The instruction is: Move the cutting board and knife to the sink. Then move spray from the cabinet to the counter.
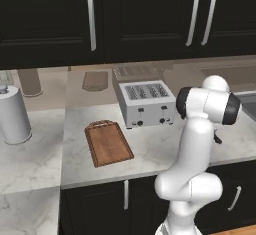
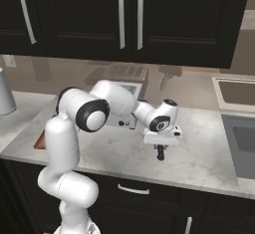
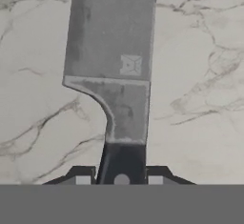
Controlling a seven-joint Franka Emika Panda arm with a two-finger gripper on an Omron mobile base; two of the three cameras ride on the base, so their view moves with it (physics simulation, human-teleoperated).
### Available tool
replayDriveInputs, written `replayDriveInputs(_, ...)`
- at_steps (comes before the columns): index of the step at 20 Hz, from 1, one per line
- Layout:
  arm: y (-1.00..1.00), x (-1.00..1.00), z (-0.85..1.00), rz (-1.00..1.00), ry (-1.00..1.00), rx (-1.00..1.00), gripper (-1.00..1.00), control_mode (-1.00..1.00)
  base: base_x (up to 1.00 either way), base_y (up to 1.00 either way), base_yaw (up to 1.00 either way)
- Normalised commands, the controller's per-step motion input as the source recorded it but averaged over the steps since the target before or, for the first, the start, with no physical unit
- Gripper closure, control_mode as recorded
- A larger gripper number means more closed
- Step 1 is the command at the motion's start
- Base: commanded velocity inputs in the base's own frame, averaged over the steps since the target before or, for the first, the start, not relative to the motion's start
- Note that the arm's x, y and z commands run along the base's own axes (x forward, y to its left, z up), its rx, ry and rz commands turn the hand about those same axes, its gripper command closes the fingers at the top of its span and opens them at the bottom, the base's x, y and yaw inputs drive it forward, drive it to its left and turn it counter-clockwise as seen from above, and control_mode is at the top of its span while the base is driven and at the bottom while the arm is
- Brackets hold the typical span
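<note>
My gripper [image 3: 121,180] points down at the marble counter [image 2: 199,148] and is shut on the black handle of the knife [image 3: 114,51]. Its grey blade stretches away over the marble. In the right base view the gripper [image 2: 160,153] stands right of the toaster, between it and the grey sink [image 2: 230,148]. The reddish-brown cutting board [image 1: 108,143] lies flat on the counter in front of the toaster's left corner, far left of the gripper. The black cabinet [image 1: 91,19] above has its doors closed. The spray is out of view.
A silver toaster [image 1: 147,104] stands at the back of the counter behind the board. A white paper-towel roll [image 1: 14,115] stands on the left counter section. The arm's own links rise between the board and the gripper.
</note>
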Motion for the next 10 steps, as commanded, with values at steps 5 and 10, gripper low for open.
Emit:
replayDriveInputs(5, 0.0, -0.33, 0.02, 0.0, -0.1, 0.0, 1.0, -1.0, 0.0, 0.0, 0.0)
replayDriveInputs(10, -0.05, -0.27, 0.23, 0.0, -0.03, 0.0, 1.0, -1.0, 0.0, 0.0, 0.0)
